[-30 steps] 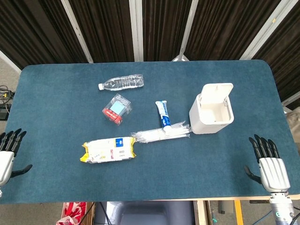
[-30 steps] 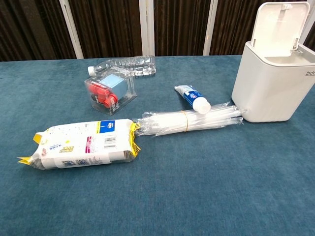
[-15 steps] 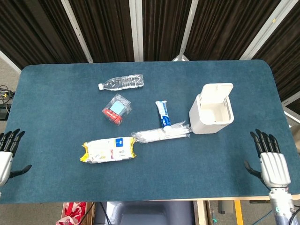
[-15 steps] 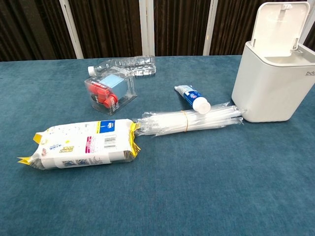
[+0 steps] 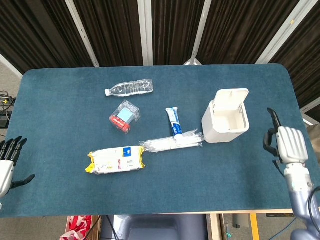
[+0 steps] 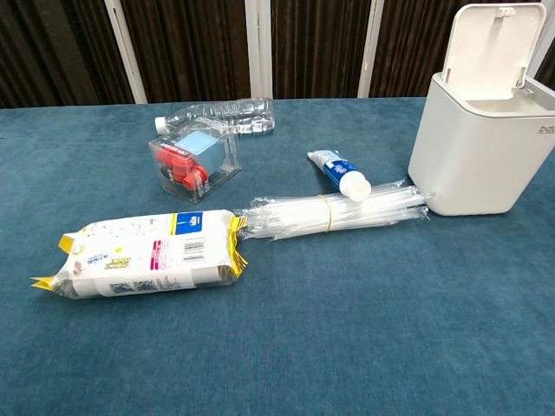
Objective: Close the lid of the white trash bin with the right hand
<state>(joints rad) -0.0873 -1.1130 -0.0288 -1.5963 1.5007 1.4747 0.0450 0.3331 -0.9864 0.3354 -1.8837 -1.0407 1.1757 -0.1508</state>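
Note:
The white trash bin (image 5: 225, 123) (image 6: 482, 154) stands on the right part of the table, its lid (image 5: 231, 96) (image 6: 495, 42) tipped up and back, the inside bare. My right hand (image 5: 285, 145) hovers to the right of the bin, near the table's right edge, holding nothing, fingers pointing away from me and apart from the bin. At the lower left corner of the head view my left hand (image 5: 7, 162) hovers over the table's left edge with fingers spread, empty. Neither hand shows in the chest view.
A toothpaste tube (image 5: 173, 121), a bundle of clear straws (image 5: 171, 144), a wet-wipes pack (image 5: 116, 159), a clear box with red and blue contents (image 5: 124, 116) and a plastic bottle (image 5: 130, 88) lie left of the bin on the blue table (image 5: 60, 115).
My right hand has risen from the table's front right corner and moved further up the right side, closer to the bin. The left hand has barely moved.

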